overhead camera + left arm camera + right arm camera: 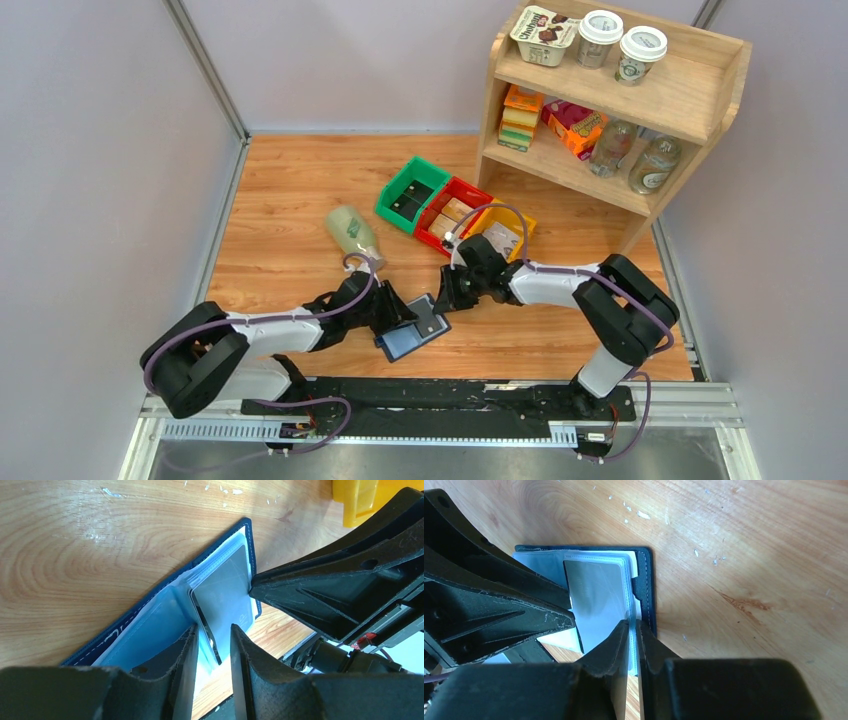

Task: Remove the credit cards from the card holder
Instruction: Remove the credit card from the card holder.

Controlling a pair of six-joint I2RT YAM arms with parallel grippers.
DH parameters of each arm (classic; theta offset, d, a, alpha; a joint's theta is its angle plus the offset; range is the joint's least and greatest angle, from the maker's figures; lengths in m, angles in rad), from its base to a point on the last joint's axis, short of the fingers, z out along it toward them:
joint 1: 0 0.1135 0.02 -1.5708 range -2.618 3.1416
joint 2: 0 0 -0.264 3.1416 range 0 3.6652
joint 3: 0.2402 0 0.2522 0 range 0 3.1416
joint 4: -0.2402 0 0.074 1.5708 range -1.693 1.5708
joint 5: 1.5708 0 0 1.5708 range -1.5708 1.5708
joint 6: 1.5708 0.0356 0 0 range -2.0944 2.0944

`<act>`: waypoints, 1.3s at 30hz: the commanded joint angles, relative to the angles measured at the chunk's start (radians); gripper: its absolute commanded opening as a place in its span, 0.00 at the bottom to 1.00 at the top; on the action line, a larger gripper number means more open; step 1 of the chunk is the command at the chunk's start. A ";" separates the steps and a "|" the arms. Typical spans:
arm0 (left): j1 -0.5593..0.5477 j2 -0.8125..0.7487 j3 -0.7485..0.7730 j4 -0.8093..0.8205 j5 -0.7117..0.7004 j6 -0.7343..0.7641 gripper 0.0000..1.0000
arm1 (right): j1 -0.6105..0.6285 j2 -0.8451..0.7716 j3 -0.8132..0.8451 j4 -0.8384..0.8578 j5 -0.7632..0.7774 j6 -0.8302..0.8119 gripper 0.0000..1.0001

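The navy card holder (412,335) lies open on the wooden table between my two grippers. In the left wrist view the card holder (150,597) shows its pale blue sleeves, and a grey credit card (225,587) stands tilted up out of them. My left gripper (215,630) is open, its fingers on either side of that card's lower edge with a gap showing. My right gripper (634,625) is shut on the clear sleeves' edge next to the holder's navy rim (649,590). The card (599,592) lies just left of it.
Green (410,190), red (452,212) and yellow (503,232) bins sit behind the holder. A pale green bottle (352,232) lies to the left. A wooden shelf (620,100) with cups, boxes and bottles stands at the back right. Grey walls enclose the table.
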 commanded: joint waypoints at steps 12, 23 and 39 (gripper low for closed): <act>-0.006 -0.134 -0.055 0.175 -0.065 -0.087 0.18 | 0.002 0.086 -0.036 -0.051 0.034 -0.010 0.14; -0.006 -0.016 -0.036 0.225 0.007 -0.084 0.21 | 0.002 0.098 -0.027 -0.043 0.016 -0.001 0.14; -0.009 0.102 -0.056 0.428 -0.002 -0.113 0.31 | 0.003 0.118 -0.042 -0.014 -0.003 0.019 0.14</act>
